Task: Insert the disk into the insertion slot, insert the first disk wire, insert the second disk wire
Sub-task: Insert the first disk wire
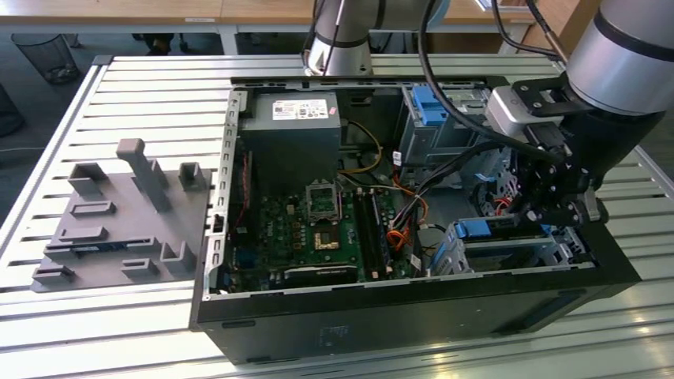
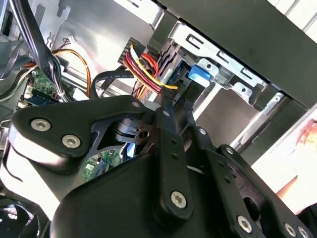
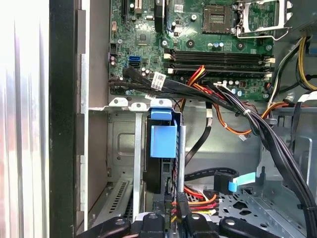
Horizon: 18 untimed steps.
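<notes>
The disk (image 3: pixel 162 141), in its bright blue carrier, sits edge-on inside the insertion slot (image 3: pixel 122 148), a low silver cage at the case's corner; in the exterior view the disk (image 1: pixel 487 229) lies in the cage (image 1: pixel 522 254) at the exterior view's right. My gripper (image 1: pixel 539 216) reaches down into the case beside that cage. Its fingertips (image 2: pixel 167 105) meet on a black plug with red, yellow and black wires (image 2: pixel 143 64), right behind the disk's end. In the first wrist view the gripper (image 3: pixel 168 220) pinches the same plug, its wires (image 3: pixel 200 199) trailing aside. A black cable with a blue plug (image 3: pixel 232 184) lies loose nearby.
The motherboard (image 1: pixel 316 229), the power supply (image 1: pixel 290 130) and a taller grey bay with a blue latch (image 1: pixel 430 106) share the open case. Thick black cable bundles (image 3: pixel 257 124) cross above the cage. A grey fixture plate (image 1: pixel 116 225) lies on the slatted table at the exterior view's left.
</notes>
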{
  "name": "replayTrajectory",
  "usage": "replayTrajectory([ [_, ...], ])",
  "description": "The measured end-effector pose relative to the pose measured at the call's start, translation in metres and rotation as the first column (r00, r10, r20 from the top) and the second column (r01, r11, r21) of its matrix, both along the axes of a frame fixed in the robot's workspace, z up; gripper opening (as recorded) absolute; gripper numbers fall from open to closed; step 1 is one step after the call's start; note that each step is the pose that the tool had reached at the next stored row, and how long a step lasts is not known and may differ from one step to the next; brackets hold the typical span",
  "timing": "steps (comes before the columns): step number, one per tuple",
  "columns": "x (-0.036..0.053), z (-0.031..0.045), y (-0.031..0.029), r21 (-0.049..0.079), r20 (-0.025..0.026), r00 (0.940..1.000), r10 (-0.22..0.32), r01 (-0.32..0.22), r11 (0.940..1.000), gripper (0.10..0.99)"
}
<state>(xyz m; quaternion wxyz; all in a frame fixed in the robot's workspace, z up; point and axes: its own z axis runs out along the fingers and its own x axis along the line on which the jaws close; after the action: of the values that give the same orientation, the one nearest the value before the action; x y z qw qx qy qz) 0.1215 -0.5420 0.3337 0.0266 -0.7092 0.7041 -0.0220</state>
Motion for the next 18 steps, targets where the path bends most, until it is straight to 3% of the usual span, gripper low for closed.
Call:
replayTrajectory([
  [2, 0.0004, 0.0025, 0.0000, 0.000, -0.0035, 1.0000, 0.000, 0.000, 1.0000, 0.239],
  [6, 0.0015, 0.0052, 0.0000, 0.000, -0.0171, 0.9999, 0.000, 0.000, 1.0000, 0.224],
  [7, 0.0015, 0.0055, 0.0000, 0.000, -0.0185, 0.9998, 0.000, 0.000, 1.0000, 0.161],
  [8, 0.0015, 0.0057, 0.0000, 0.000, -0.0190, 0.9998, 0.000, 0.000, 1.0000, 0.106],
  [18, 0.0016, 0.0081, 0.0000, 0.000, -0.0197, 0.9998, 0.000, 0.000, 1.0000, 0.106],
])
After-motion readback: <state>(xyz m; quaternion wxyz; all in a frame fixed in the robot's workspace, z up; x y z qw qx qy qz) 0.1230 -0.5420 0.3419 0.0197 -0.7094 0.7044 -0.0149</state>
